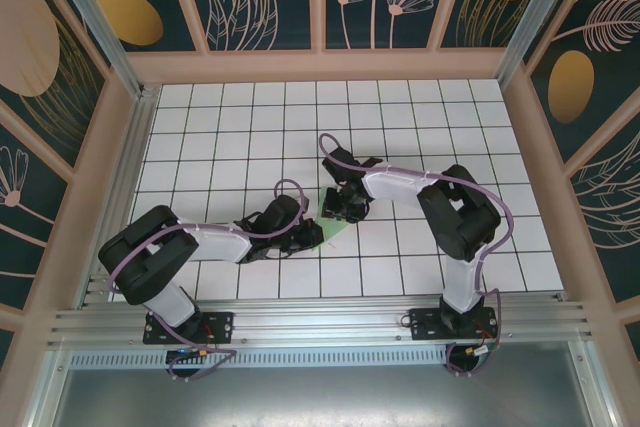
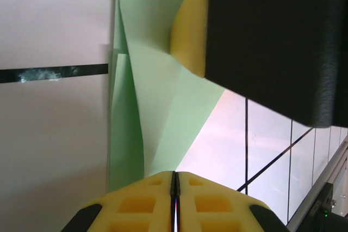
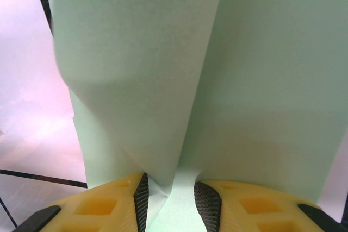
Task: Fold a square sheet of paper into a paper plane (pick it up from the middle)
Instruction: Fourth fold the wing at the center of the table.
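Light green folded paper sheet (image 1: 333, 230): you see it on white tiled table (image 1: 420, 107), between both arms. Left gripper (image 2: 175, 188) clenched at its edge; right gripper (image 3: 169, 196) part open at a raised fold.

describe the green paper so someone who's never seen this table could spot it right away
On the white tiled table, look near the middle, where the two black arms meet. The light green paper lies between the left gripper and the right gripper, already creased into folds. It is the one pale green thing on the white, black-lined tiles.
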### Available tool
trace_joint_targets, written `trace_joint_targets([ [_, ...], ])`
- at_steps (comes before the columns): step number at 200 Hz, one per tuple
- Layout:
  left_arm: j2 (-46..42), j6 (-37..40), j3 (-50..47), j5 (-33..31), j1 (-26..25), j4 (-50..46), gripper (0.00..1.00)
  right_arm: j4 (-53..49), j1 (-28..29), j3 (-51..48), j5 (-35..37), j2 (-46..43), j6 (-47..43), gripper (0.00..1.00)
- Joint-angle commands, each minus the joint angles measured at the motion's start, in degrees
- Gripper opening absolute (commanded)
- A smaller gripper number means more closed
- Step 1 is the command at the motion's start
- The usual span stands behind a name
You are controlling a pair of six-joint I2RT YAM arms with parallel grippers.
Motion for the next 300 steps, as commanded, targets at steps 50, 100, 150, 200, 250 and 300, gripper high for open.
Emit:
trace_joint_targets([
  [50,-0.1,1.1,-0.2,-1.4,-0.4,-4.6,0.12,-3.3,-0.5,-4.0,9.5,8.8,0.6,0.37],
  [100,-0.2,0.9,-0.2,-2.8,-0.4,-5.6,0.11,-3.2,-0.5,-4.2,9.5,8.9,0.6,0.37],
  [150,-1.9,0.9,0.0,-5.3,-0.4,-7.7,0.11,-3.2,-0.5,-4.3,9.6,9.0,0.6,0.37],
  [200,0.0,1.0,-0.4,-1.0,-0.9,-5.3,0.11,-3.1,-0.5,-4.2,9.5,9.2,0.7,0.37],
  [250,0.0,1.8,-0.5,-1.0,-1.3,-7.8,0.11,-2.9,-0.6,-4.4,9.6,9.3,0.7,0.37],
  [300,-1.6,2.8,-0.4,-4.1,-1.4,-12.6,0.09,-2.8,-0.5,-4.5,9.5,9.5,0.8,0.37],
])
